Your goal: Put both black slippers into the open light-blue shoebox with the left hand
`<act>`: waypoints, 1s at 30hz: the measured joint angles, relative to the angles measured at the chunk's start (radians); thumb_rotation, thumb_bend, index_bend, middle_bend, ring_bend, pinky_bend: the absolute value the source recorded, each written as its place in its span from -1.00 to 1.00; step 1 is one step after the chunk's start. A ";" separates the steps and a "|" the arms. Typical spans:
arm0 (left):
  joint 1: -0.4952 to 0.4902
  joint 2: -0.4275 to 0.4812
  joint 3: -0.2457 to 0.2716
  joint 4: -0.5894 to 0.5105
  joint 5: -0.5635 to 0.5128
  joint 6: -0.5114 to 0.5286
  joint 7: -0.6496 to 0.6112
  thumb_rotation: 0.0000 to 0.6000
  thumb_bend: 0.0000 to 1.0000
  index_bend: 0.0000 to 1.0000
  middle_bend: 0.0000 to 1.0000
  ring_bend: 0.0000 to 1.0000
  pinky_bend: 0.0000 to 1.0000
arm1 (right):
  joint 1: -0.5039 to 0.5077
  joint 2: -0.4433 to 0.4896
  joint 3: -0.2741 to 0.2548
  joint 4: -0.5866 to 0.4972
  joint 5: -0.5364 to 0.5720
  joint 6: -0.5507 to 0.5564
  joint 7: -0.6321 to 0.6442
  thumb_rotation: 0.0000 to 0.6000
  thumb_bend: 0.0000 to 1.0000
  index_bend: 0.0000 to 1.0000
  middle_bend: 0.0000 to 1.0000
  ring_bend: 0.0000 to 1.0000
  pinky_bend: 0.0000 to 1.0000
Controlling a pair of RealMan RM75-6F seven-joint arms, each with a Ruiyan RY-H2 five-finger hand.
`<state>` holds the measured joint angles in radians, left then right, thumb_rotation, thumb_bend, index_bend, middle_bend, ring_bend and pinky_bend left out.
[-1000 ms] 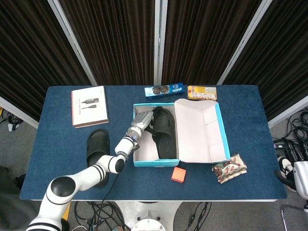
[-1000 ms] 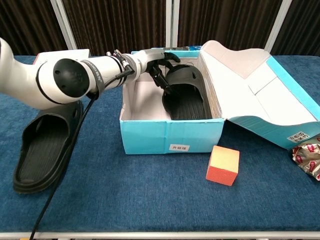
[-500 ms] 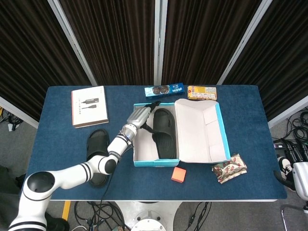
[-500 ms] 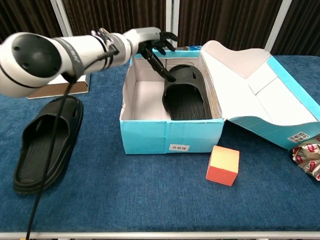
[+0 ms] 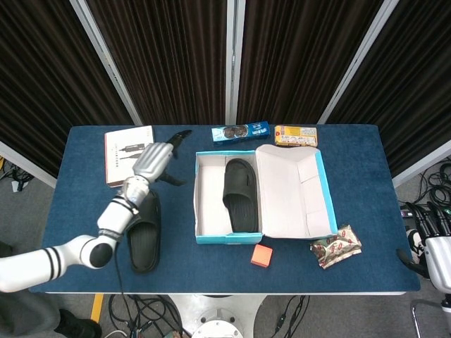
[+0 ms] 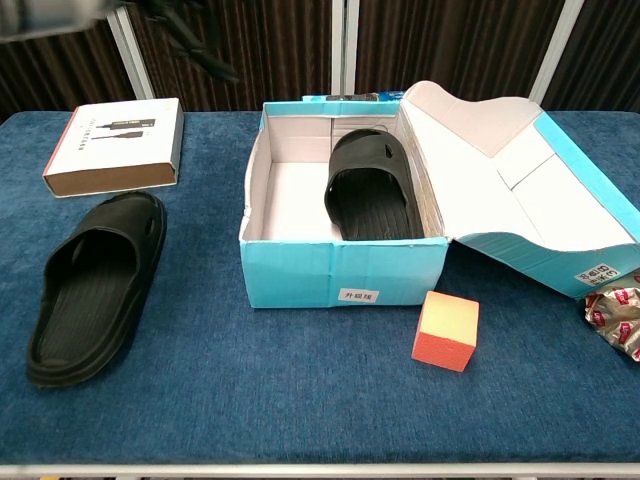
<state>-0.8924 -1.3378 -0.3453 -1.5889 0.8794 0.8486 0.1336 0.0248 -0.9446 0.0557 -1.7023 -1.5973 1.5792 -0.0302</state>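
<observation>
The left hand (image 5: 156,159) has drawn back out of the light-blue shoebox (image 5: 211,238) and now hangs empty, fingers spread, high above the blue table, beyond the second black slipper (image 5: 143,236). The first black slipper (image 5: 238,193) lies inside the box. The right hand (image 5: 428,225) shows only at the frame edge; its state cannot be told.

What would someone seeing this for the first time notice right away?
Probably the open light-blue shoebox in the middle of the blue table, with one black slipper lying inside along its right side. The second slipper lies on the table left of the box. The left hand hovers beyond it, near the white box, fingers spread and holding nothing.
</observation>
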 measured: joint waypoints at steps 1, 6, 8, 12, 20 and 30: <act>0.028 0.036 0.016 -0.028 0.003 0.019 0.006 1.00 -1.00 -0.72 -0.76 0.07 0.42 | 0.000 -0.001 0.000 0.002 -0.001 0.001 0.003 1.00 -0.81 -0.90 -0.72 -0.92 -0.74; 0.138 0.128 0.102 -0.093 0.037 0.070 0.007 1.00 -1.00 -0.68 -0.72 0.18 0.42 | 0.000 -0.010 -0.006 0.017 -0.009 -0.001 0.018 1.00 -0.81 -0.90 -0.72 -0.92 -0.74; 0.177 0.143 0.145 -0.103 0.064 0.081 -0.002 1.00 -1.00 -0.68 -0.72 0.18 0.42 | 0.001 -0.014 -0.008 0.022 -0.009 -0.006 0.023 1.00 -0.81 -0.90 -0.72 -0.92 -0.74; 0.216 0.155 0.210 -0.106 0.091 0.061 -0.023 1.00 -1.00 -0.68 -0.72 0.20 0.42 | 0.005 -0.017 -0.009 0.025 -0.012 -0.010 0.022 1.00 -0.81 -0.90 -0.72 -0.92 -0.74; 0.190 0.134 0.253 -0.115 0.065 -0.049 0.008 1.00 -1.00 -0.76 -0.72 0.37 0.42 | 0.017 -0.033 -0.013 0.041 -0.020 -0.025 0.037 1.00 -0.81 -0.90 -0.72 -0.92 -0.74; 0.053 0.085 0.280 -0.131 -0.224 -0.061 0.226 1.00 -1.00 -0.81 -0.72 0.46 0.45 | 0.008 -0.029 -0.017 0.074 -0.023 -0.007 0.082 1.00 -0.81 -0.90 -0.72 -0.92 -0.74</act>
<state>-0.8396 -1.2532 -0.0658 -1.7196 0.6556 0.7878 0.3592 0.0327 -0.9731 0.0383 -1.6282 -1.6206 1.5720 0.0519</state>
